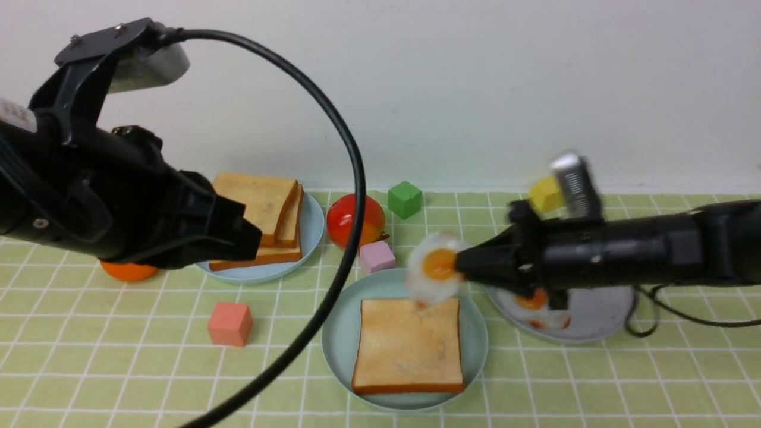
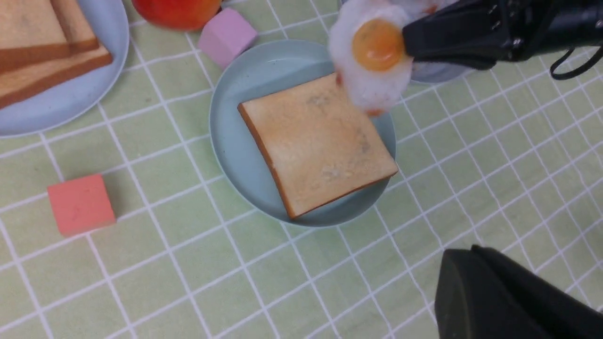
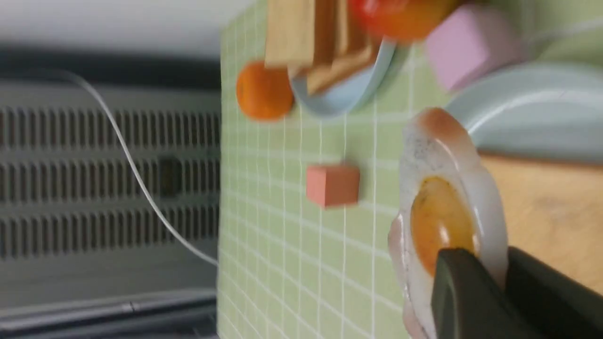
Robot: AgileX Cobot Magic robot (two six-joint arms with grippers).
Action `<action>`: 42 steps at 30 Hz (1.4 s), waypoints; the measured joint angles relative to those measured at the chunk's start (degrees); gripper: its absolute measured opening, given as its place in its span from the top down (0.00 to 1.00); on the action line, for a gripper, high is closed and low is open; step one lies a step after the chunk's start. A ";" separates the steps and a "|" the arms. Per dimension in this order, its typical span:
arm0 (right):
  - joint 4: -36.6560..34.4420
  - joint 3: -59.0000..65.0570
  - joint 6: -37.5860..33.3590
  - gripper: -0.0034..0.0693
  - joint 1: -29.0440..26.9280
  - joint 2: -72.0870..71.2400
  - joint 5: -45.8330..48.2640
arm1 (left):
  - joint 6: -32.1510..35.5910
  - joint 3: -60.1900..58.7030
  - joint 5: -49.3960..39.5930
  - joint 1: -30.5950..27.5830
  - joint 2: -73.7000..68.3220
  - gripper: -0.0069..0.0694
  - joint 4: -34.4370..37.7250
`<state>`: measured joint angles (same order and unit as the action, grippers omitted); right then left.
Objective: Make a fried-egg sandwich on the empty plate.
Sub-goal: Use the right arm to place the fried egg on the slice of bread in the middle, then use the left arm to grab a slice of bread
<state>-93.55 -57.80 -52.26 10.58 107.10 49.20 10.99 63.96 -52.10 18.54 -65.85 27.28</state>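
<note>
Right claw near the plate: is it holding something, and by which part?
The right claw pinches the fried egg by its white edge, next to the yolk.

The right gripper [image 3: 490, 273] pinches the rim of the fried egg [image 3: 447, 197] between its two dark fingers [image 3: 461, 296], one of them overlapping the edge of the orange yolk. Just behind the egg, a tan toast slice [image 3: 551, 207] lies on the pale mint-green plate [image 3: 527, 108]. Past that plate's rim sits a lilac cube [image 3: 466, 44], and next to it a red-orange round thing [image 3: 400, 16], probably a tomato, blurred and cut off by the frame. A salmon cube [image 3: 332, 184] rests on the green checked cloth [image 3: 282, 235], apart from the egg. Farther from the egg, a pile of toast [image 3: 301, 33] sits on a light-blue plate [image 3: 339, 96], with an orange fruit [image 3: 261, 92] just beside it. A grey slatted panel [image 3: 108, 179] and a thin white cable [image 3: 136, 174] lie beyond the cloth.
</note>
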 joint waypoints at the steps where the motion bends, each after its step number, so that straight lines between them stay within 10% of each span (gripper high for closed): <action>1: 0.00 0.00 0.00 0.83 1.17 0.15 -1.00 | 0.00 0.00 -0.07 -0.06 0.00 0.92 0.00; 8: 2.92 0.07 0.05 0.76 5.85 0.40 -11.57 | 0.00 0.00 -1.42 -0.18 0.00 0.91 -0.41; 20: 35.24 -0.95 16.08 0.06 2.21 -3.71 -7.74 | -0.65 -0.85 -1.27 -0.18 0.00 0.90 -4.21; 29: 53.18 -13.48 28.20 0.13 0.61 -23.63 -2.37 | -14.05 -7.72 12.56 -0.48 -5.61 0.90 -10.13; 42: 63.86 -13.80 25.21 0.20 23.66 -35.48 5.78 | -12.68 10.99 7.90 -19.42 -31.01 0.75 -1.17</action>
<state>-29.69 -71.60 -27.05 34.24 71.62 54.98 -1.69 74.94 -44.21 -0.87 -96.86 26.10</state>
